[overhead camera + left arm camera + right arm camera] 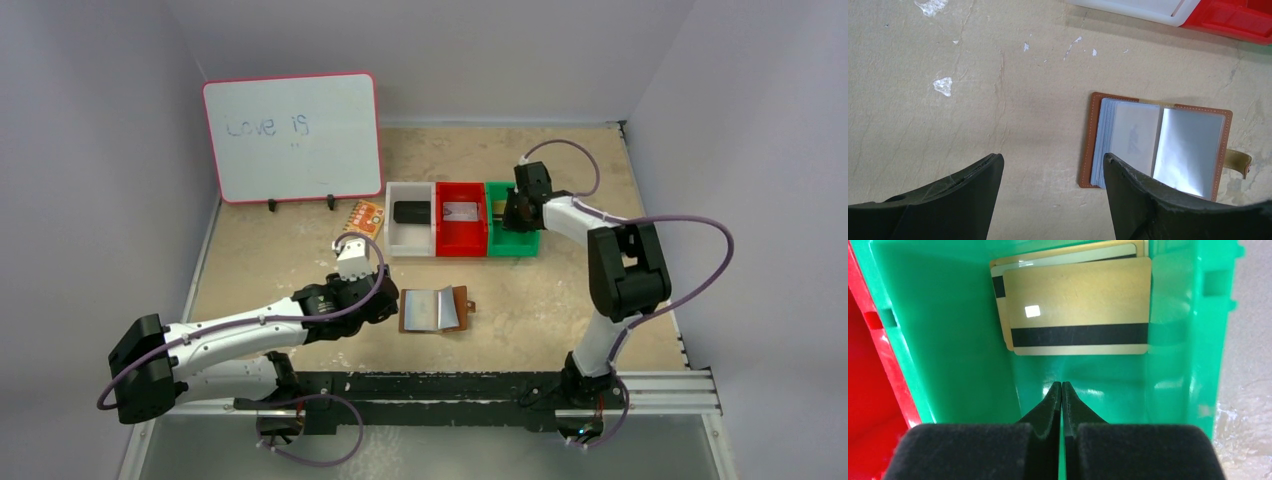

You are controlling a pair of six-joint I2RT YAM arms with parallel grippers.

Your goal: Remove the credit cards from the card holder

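Standing on a beige tabletop [560, 290] between pale walls, a whiteboard [292, 135] backs a row of bins [462, 245]. The card holder [432, 309] lies open near the left gripper [1053, 165], which is spread wide. Gold credit cards [1080, 305] lie stacked in the green bin [923, 315], the lower ones mostly hidden, with the right gripper [1061, 390] pinched together and empty.

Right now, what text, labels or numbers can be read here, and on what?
"Love is": handwritten on the whiteboard.
Orange patterned card: print too small to read.
Card holder: faint inner mark, blurred.
Credit cards in the green bin: no text shows.
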